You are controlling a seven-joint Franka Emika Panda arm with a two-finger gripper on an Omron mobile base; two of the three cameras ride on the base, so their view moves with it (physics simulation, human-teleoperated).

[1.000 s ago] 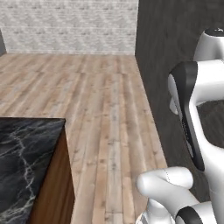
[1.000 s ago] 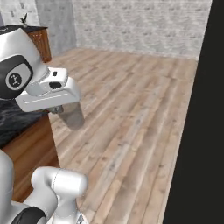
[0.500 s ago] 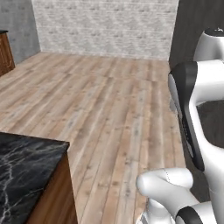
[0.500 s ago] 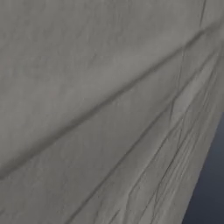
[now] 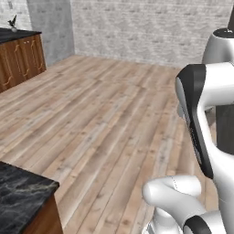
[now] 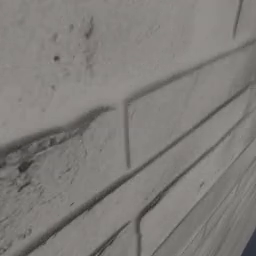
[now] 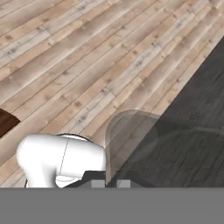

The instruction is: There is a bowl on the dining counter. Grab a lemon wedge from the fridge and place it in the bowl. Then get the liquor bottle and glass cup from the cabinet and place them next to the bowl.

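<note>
In the hand view my gripper [image 7: 111, 184] is shut on a clear glass cup [image 7: 131, 140], which rises from between the fingertips over the wooden floor. A corner of the dining counter [image 5: 20, 192], black marble with a brown wood side, sits at the lower left of the left base view. My white arm [image 5: 205, 128] stands folded at the right of that view. The bowl, lemon wedge, fridge, liquor bottle and cabinet are out of view.
Open plank floor [image 5: 105, 119] stretches to a grey brick wall [image 5: 151, 27]. A brown wooden unit with a black top [image 5: 18, 59] stands far left. A grey brick surface [image 6: 125, 125] lies very close in the right base view. A dark panel [image 7: 192, 131] borders the floor.
The base has turned, so both base views swung: the counter corner shrank, the wooden unit came into view at the left, and the right base view now faces a close wall. The grip is unchanged.
</note>
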